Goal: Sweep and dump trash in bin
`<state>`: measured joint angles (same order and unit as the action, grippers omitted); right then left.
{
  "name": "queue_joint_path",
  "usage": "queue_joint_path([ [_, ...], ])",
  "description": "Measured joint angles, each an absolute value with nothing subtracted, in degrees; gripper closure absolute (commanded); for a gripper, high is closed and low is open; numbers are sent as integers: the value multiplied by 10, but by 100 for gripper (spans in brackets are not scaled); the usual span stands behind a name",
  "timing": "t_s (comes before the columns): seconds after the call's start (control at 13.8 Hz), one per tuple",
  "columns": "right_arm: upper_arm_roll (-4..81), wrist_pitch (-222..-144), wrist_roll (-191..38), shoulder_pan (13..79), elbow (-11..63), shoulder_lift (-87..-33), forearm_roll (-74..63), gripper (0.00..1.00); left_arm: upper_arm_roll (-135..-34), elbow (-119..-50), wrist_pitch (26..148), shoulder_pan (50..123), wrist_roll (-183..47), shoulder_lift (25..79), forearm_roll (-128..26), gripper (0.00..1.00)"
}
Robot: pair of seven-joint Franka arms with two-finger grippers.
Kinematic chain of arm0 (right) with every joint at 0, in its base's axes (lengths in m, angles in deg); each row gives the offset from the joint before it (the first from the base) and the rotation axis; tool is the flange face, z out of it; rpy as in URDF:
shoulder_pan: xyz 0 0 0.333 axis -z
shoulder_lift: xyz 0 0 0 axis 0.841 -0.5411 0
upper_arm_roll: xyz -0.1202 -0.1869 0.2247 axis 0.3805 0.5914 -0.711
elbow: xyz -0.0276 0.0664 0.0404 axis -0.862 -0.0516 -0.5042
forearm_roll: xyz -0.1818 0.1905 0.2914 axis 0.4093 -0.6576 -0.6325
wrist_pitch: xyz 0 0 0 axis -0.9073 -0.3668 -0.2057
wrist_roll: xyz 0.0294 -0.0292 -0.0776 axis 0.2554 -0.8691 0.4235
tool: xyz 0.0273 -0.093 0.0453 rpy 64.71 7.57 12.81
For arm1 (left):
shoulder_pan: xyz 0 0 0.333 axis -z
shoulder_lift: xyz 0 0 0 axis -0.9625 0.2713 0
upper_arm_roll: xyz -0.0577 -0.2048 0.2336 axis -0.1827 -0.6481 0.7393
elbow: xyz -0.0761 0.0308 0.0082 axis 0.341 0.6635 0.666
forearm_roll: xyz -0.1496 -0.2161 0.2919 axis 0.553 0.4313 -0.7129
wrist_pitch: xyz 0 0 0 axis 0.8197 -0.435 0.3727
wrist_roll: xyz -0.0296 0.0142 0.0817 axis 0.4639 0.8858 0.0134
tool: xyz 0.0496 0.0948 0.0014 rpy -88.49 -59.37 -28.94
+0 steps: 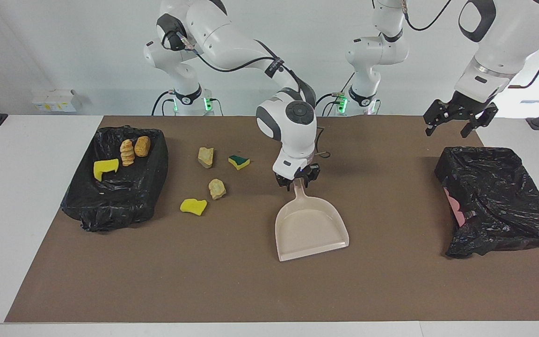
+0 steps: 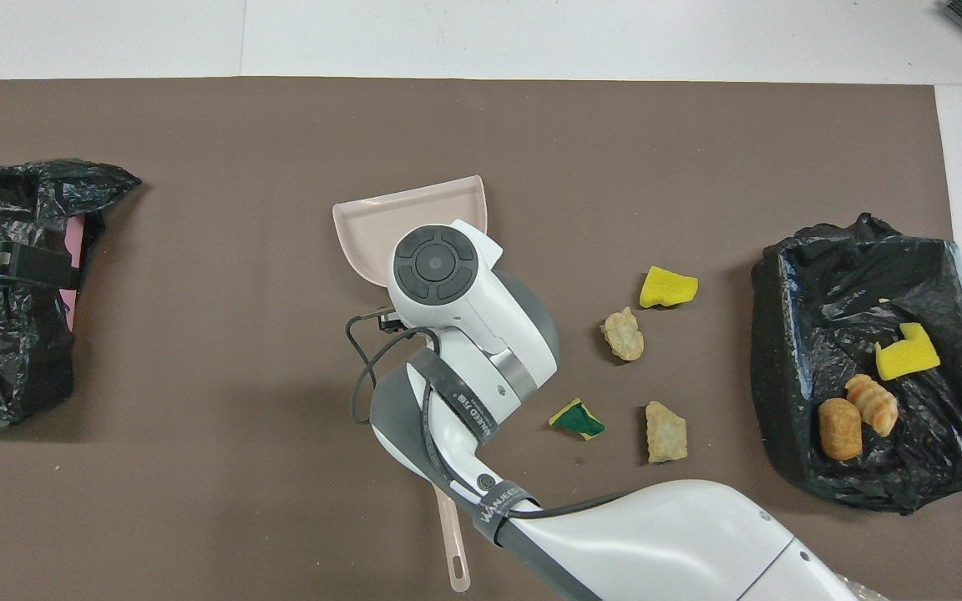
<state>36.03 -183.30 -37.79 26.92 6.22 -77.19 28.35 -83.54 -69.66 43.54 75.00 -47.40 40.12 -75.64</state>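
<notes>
Right gripper (image 1: pixel 297 180) letting go of dustpan (image 1: pixel 310 228) handle, pan flat on surface (image 1: pixel 232 281); left gripper (image 1: pixel 460 122) spread apart over black bag (image 1: pixel 494 201).

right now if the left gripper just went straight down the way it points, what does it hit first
Probably the black bag at the left arm's end. The left gripper hangs open high above the table.

Four scraps (image 1: pixel 204 180) loose on mat; three (image 1: pixel 127 157) apparently inside black-lined bin (image 1: pixel 110 206).
</notes>
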Motion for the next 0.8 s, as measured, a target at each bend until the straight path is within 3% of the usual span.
queue_joint_path([
  [0.36,348,-1706,-370,248,92,-659,268,0,-843,-714,444,798,-498,406,-756,0],
  [0.58,344,-1699,-355,198,202,-562,236,0,-845,-717,484,841,-571,431,-756,0],
  [0.8,343,-1781,-346,167,354,-484,202,0,-845,-717,509,878,-614,460,-756,0],
])
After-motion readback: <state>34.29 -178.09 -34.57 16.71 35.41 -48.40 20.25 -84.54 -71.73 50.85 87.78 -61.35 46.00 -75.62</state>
